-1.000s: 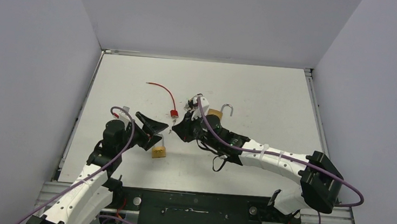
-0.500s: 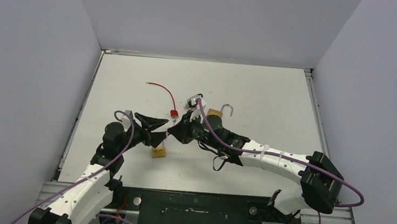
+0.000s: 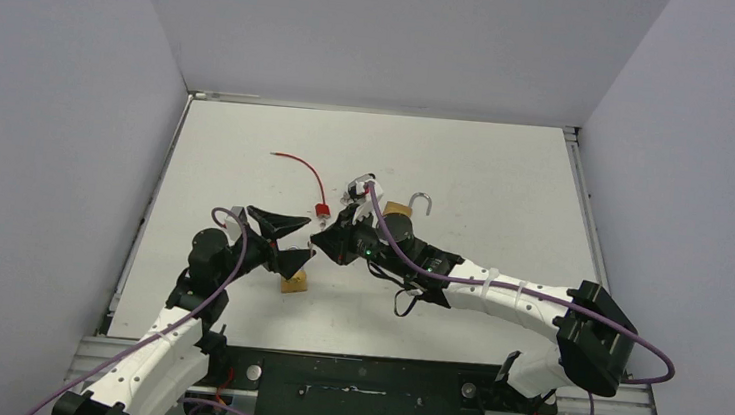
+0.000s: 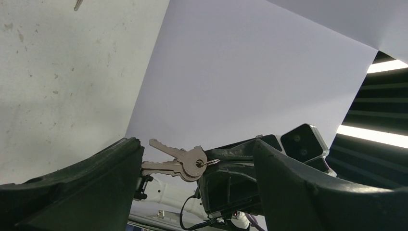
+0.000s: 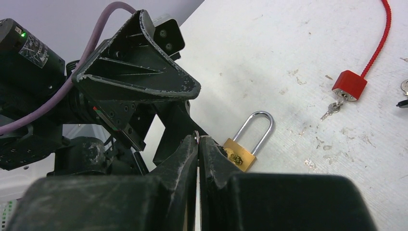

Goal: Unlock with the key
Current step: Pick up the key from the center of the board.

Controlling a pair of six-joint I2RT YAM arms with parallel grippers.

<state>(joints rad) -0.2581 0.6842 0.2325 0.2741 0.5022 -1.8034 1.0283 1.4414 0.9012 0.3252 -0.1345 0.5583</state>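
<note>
Well above the table [image 3: 467, 166], pinching keys [image 4: 179, 162] in clenched right gripper [image 5: 198, 142], dangling them between wide fingers of released left gripper [image 3: 306, 241], with padlock [image 5: 239, 152] lying apparently locked nearby. Seemingly a handover before insertion; next: steady one of the keys, aim into padlock.

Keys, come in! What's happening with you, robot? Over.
Right gripper shut on keys. Left gripper open, fingers either side of them. Brass padlock on table, shackle closed. Nothing blocking.
</note>
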